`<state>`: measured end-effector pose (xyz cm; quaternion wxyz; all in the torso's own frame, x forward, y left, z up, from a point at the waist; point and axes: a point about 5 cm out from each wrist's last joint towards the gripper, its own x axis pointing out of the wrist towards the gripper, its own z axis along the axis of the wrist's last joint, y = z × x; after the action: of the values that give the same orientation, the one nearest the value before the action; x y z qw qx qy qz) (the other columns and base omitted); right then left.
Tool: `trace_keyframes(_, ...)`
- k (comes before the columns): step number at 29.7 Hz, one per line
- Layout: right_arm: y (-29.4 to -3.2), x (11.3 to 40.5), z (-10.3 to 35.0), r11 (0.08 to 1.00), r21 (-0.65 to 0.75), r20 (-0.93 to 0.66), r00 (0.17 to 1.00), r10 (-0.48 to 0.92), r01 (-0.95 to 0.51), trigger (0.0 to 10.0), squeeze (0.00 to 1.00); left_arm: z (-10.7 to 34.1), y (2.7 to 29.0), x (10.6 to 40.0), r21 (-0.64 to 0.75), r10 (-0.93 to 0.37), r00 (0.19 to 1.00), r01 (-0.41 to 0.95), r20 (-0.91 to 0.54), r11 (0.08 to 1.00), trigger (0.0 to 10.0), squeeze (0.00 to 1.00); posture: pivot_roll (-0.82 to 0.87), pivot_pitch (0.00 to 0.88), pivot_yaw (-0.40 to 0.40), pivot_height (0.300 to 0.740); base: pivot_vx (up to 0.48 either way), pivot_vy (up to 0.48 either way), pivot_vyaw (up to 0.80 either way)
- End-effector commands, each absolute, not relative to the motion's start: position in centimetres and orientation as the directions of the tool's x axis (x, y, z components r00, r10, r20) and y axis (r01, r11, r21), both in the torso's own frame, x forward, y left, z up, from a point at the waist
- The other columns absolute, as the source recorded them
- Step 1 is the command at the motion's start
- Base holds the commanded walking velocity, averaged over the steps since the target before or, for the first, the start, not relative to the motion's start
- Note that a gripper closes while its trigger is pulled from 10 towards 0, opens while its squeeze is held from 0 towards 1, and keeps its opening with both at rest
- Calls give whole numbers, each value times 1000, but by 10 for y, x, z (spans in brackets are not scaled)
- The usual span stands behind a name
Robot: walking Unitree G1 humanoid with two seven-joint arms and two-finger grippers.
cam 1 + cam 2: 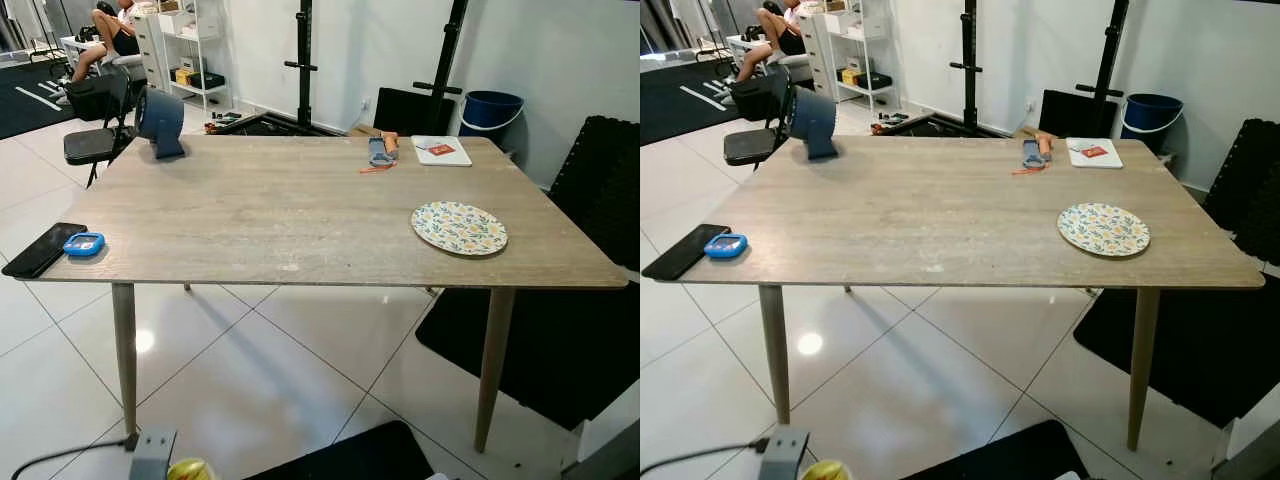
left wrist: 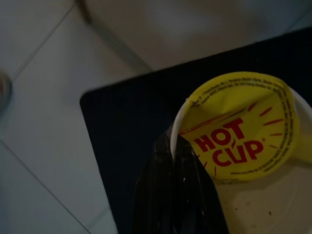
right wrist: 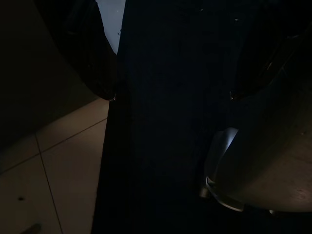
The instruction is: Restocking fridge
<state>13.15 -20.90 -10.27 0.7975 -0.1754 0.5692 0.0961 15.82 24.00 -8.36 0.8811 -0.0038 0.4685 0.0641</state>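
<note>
A white instant-noodle cup (image 2: pixel 253 161) with a yellow "HOT CUP" lid sits in my left gripper (image 2: pixel 173 142), whose black fingers (image 2: pixel 170 195) are shut on its rim. In the eye views the cup's yellow top (image 1: pixel 190 470) shows at the bottom edge, beside my left wrist (image 1: pixel 150 455), low in front of the table. My right gripper (image 3: pixel 173 96) hangs in deep shade with its two fingers apart and nothing gripped; a dark mat lies behind it.
A wooden table (image 1: pixel 300 210) stands ahead with a patterned plate (image 1: pixel 459 227), a black phone (image 1: pixel 42 249), a blue gadget (image 1: pixel 84 243), a blue fan (image 1: pixel 160 121) and a white board (image 1: pixel 441 150). Black mats lie on the tiled floor (image 1: pixel 300 370). A person sits far left (image 1: pixel 112 35).
</note>
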Motion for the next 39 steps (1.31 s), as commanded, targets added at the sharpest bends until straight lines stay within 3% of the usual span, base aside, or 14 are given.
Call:
trace_keyframes(1, -209, 132, -103, 917, -170, -941, 337, -42, -360, 10000, 0, -87, 238, 152, 42, 123, 536, -161, -835, 986, 10000, 0, -27, 2, 2, 740, 0, 0, 0)
trace_keyframes(11, -208, 132, -103, 916, -170, -941, 337, -42, -363, 10000, 0, -94, 230, 138, 26, 127, 507, -202, -853, 979, 10000, 0, -22, 2, -4, 740, 0, 0, -56)
trace_keyframes(39, -218, 132, -101, 892, -228, -940, 326, -98, -390, 10000, 0, -99, 216, 134, 16, 90, 495, -153, -864, 988, 10000, 0, -23, 0, -6, 740, 0, 0, -756)
